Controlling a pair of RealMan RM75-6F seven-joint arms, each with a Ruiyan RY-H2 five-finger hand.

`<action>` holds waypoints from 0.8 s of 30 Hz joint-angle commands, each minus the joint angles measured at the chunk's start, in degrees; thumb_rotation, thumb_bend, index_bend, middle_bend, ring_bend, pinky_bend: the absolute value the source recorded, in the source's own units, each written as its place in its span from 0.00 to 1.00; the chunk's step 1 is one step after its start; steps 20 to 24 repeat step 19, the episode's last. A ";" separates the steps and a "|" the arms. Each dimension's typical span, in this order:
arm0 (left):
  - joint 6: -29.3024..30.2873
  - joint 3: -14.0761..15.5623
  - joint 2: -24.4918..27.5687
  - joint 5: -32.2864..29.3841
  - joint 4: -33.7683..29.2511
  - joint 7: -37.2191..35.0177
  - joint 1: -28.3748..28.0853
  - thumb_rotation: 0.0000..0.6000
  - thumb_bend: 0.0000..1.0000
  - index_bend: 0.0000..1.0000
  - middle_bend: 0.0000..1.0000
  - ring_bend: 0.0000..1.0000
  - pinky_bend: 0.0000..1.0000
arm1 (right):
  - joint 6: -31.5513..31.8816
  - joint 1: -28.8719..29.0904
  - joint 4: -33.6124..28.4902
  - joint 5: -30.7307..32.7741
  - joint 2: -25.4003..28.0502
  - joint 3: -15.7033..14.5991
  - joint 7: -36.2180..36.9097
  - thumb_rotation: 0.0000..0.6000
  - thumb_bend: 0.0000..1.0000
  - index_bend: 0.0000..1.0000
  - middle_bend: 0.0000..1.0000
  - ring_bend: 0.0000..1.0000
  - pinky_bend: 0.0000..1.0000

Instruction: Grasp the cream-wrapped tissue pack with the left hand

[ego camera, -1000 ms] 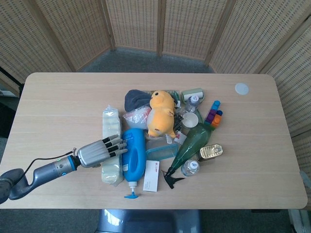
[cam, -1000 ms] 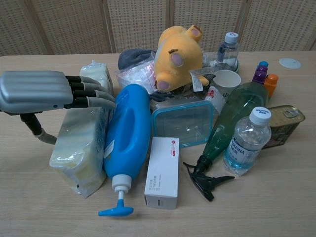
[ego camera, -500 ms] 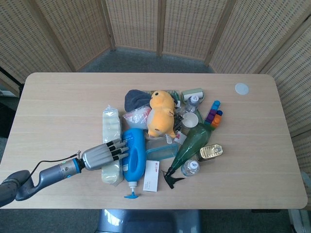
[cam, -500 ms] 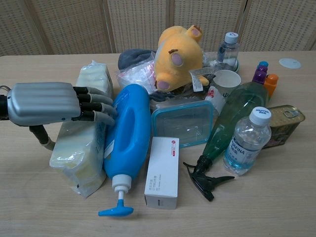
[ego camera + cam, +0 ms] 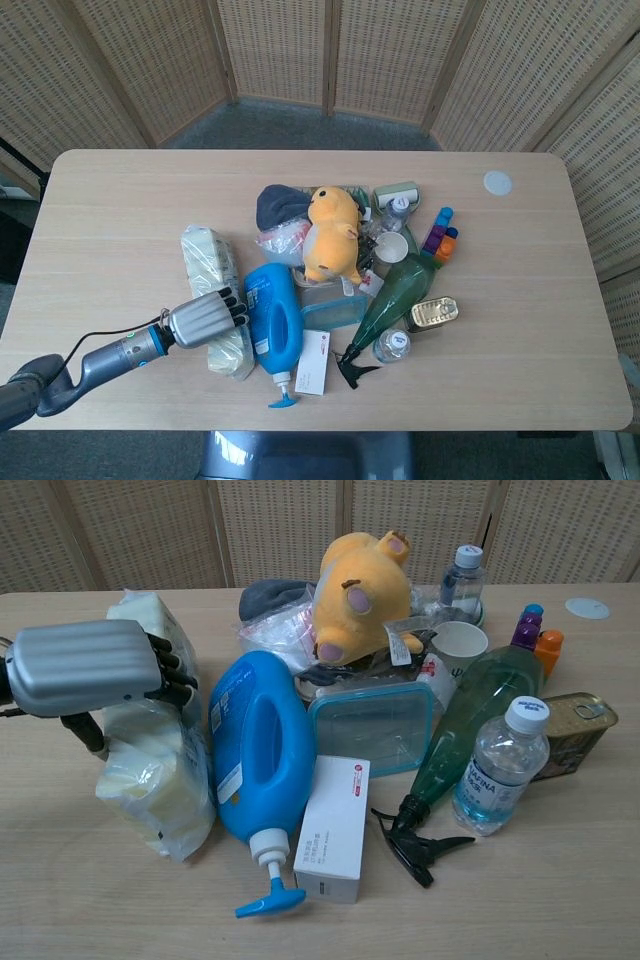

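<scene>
The cream-wrapped tissue pack (image 5: 210,258) (image 5: 152,770) lies left of the pile, slanted with its far end turned to the left. My left hand (image 5: 205,317) (image 5: 88,666) sits over the pack's near half; its dark fingers (image 5: 170,675) curl down over the pack's right side, gripping it. The silver back of the hand hides the middle of the pack in the chest view. Neither view shows my right hand.
A blue detergent bottle (image 5: 273,315) (image 5: 258,752) lies right beside the pack, nozzle toward the front edge. A white box (image 5: 335,825), clear lidded container (image 5: 372,725), yellow plush (image 5: 333,235), green spray bottle (image 5: 470,715), water bottle (image 5: 500,770) and can (image 5: 575,730) crowd the right.
My left hand's fingers have curled around the tissue pack, which has swung to the left and tipped up. The blue bottle has turned, its nozzle swinging toward the white box.
</scene>
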 commanded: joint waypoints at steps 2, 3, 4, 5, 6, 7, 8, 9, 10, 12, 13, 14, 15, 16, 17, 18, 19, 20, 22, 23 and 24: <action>2.18 -2.19 4.49 -1.37 -4.27 0.63 -0.92 1.00 0.00 0.83 0.83 0.58 0.67 | 0.16 -0.07 -0.10 -0.08 0.02 0.01 0.00 0.84 0.00 0.00 0.00 0.00 0.00; 2.65 -2.89 6.29 -1.71 -6.03 1.03 -1.27 1.00 0.00 0.83 0.83 0.58 0.67 | 0.27 -0.12 -0.15 -0.13 0.03 0.01 0.01 0.84 0.00 0.00 0.00 0.00 0.00; 2.99 -3.44 7.73 -1.93 -7.43 1.37 -1.57 1.00 0.00 0.83 0.83 0.58 0.67 | 0.33 -0.15 -0.18 -0.19 0.04 -0.01 0.02 0.85 0.00 0.00 0.00 0.00 0.00; 3.27 -4.03 9.21 -2.17 -8.85 1.75 -1.87 1.00 0.00 0.82 0.82 0.58 0.67 | 0.37 -0.18 -0.21 -0.26 0.06 -0.04 0.06 0.84 0.00 0.00 0.00 0.00 0.00; 3.53 -4.89 11.23 -2.61 -10.81 2.25 -2.28 1.00 0.00 0.82 0.82 0.58 0.67 | 0.38 -0.23 -0.24 -0.32 0.11 -0.09 0.14 0.84 0.00 0.00 0.00 0.00 0.00; 3.67 -5.64 12.78 -3.07 -12.33 2.63 -2.58 1.00 0.00 0.82 0.82 0.58 0.67 | 0.36 -0.25 -0.24 -0.37 0.14 -0.14 0.20 0.84 0.00 0.00 0.00 0.00 0.00; 3.76 -6.49 14.35 -3.67 -13.90 3.00 -2.87 1.00 0.00 0.82 0.82 0.58 0.66 | 0.37 -0.27 -0.26 -0.40 0.17 -0.16 0.22 0.84 0.00 0.00 0.00 0.00 0.00; 3.78 -7.73 16.40 -4.67 -16.00 3.43 -3.25 1.00 0.00 0.82 0.82 0.58 0.66 | 0.39 -0.30 -0.30 -0.45 0.20 -0.19 0.23 0.84 0.00 0.00 0.00 0.00 0.00; 3.74 -8.71 17.91 -5.49 -17.54 3.70 -3.53 1.00 0.00 0.82 0.82 0.58 0.66 | 0.41 -0.33 -0.36 -0.51 0.23 -0.22 0.25 0.84 0.00 0.00 0.00 0.00 0.00; 3.53 -11.01 21.26 -7.31 -20.72 4.29 -4.27 1.00 0.00 0.81 0.81 0.58 0.66 | 0.47 -0.39 -0.42 -0.63 0.30 -0.28 0.32 0.84 0.00 0.00 0.00 0.00 0.00; 3.35 -11.99 22.57 -8.12 -21.91 4.45 -4.60 1.00 0.00 0.81 0.81 0.58 0.66 | 0.50 -0.40 -0.40 -0.69 0.31 -0.29 0.33 0.84 0.00 0.00 0.00 0.00 0.00; 3.10 -12.92 23.77 -8.93 -23.01 4.51 -4.94 1.00 0.00 0.81 0.81 0.58 0.66 | 0.50 -0.40 -0.36 -0.73 0.33 -0.30 0.37 0.84 0.00 0.00 0.00 0.00 0.00; 2.65 -14.09 25.25 -9.97 -24.31 4.56 -5.41 1.00 0.00 0.81 0.81 0.58 0.66 | 0.48 -0.40 -0.32 -0.73 0.36 -0.30 0.49 0.85 0.00 0.00 0.00 0.00 0.00; 2.33 -14.92 26.23 -10.65 -25.14 4.71 -5.75 1.00 0.00 0.81 0.81 0.58 0.66 | 0.47 -0.40 -0.37 -0.84 0.37 -0.33 0.45 0.85 0.00 0.00 0.00 0.00 0.00; 2.07 -15.72 27.10 -11.27 -25.87 4.87 -6.07 1.00 0.00 0.81 0.81 0.58 0.66 | 0.53 -0.43 -0.38 -0.93 0.38 -0.38 0.44 0.84 0.00 0.00 0.00 0.00 0.00; 1.77 -16.71 28.08 -12.12 -26.84 4.95 -6.42 1.00 0.00 0.81 0.81 0.58 0.66 | 0.58 -0.45 -0.39 -1.06 0.39 -0.41 0.46 0.84 0.00 0.00 0.00 0.00 0.00; 1.67 -17.42 28.70 -12.69 -27.55 5.04 -6.62 1.00 0.00 0.81 0.81 0.58 0.66 | 0.62 -0.47 -0.39 -1.08 0.38 -0.41 0.43 0.84 0.00 0.00 0.00 0.00 0.00; 1.67 -17.42 28.70 -12.69 -27.55 5.04 -6.62 1.00 0.00 0.81 0.81 0.58 0.66 | 0.62 -0.47 -0.39 -1.08 0.38 -0.41 0.43 0.84 0.00 0.00 0.00 0.00 0.00; 1.67 -17.42 28.70 -12.69 -27.55 5.04 -6.62 1.00 0.00 0.81 0.81 0.58 0.66 | 0.62 -0.47 -0.39 -1.08 0.38 -0.41 0.43 0.84 0.00 0.00 0.00 0.00 0.00; 1.67 -17.42 28.70 -12.69 -27.55 5.04 -6.62 1.00 0.00 0.81 0.81 0.58 0.66 | 0.62 -0.47 -0.39 -1.08 0.38 -0.41 0.43 0.84 0.00 0.00 0.00 0.00 0.00; 1.67 -17.42 28.70 -12.69 -27.55 5.04 -6.62 1.00 0.00 0.81 0.81 0.58 0.66 | 0.62 -0.47 -0.39 -1.08 0.38 -0.41 0.43 0.84 0.00 0.00 0.00 0.00 0.00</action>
